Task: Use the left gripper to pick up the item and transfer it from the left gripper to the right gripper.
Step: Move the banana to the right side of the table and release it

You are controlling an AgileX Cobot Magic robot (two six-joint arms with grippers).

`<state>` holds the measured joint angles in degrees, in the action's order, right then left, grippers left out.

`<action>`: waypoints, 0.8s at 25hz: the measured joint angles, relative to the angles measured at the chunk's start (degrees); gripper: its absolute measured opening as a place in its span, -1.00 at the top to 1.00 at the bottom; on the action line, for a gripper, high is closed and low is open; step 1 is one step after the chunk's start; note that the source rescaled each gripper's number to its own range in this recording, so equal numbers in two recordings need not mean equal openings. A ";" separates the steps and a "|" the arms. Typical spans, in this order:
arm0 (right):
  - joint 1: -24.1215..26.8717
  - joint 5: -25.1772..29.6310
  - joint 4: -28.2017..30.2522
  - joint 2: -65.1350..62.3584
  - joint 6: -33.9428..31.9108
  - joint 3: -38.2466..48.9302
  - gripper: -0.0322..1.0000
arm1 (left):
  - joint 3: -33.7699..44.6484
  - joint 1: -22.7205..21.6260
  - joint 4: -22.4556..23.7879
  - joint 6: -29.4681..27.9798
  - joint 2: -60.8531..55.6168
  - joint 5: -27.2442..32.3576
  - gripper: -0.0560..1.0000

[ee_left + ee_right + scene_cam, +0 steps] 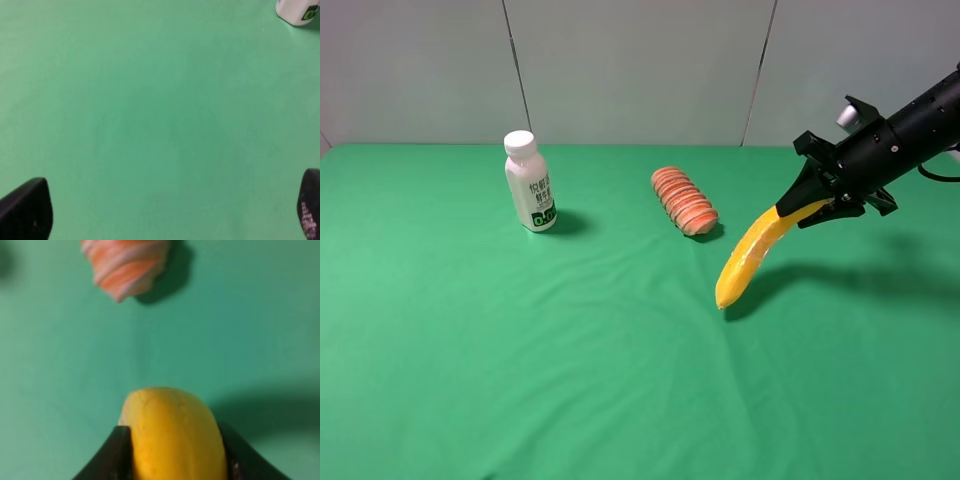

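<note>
1. black right gripper [817, 205], at the right of the high view, is clamped on the banana [752, 254], which hangs clear above the green cloth [520, 380].
2. left gripper [165, 210] stands wide and holds nothing.
3. sliced loaf [684, 200] and white bottle [530, 182] sit untouched at upper centre and upper left.
4. handover looks done; only setting the banana down seems left.

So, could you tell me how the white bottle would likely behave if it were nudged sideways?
The white bottle stands upright, tall over a narrow base, so a push near its cap would probably tip it. Being squarish, it may then not roll far across the green cloth. Its smooth sides look somewhat slippery.
</note>
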<state>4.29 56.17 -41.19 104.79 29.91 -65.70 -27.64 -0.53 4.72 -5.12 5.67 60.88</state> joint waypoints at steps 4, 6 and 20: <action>1.13 1.44 -0.44 3.37 0.58 -0.20 0.94 | 0.00 0.00 0.00 0.00 -0.63 -0.02 -0.95; 1.13 1.58 -1.19 4.78 1.09 -0.20 0.94 | 0.00 0.00 0.00 0.00 -1.33 -0.02 -0.95; 1.13 0.73 -2.92 6.81 0.46 -0.25 0.94 | 0.00 0.00 0.00 0.00 -6.06 0.05 -0.95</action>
<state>5.41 56.91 -44.10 111.60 30.37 -65.95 -27.64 -0.53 4.72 -5.12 -0.39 60.92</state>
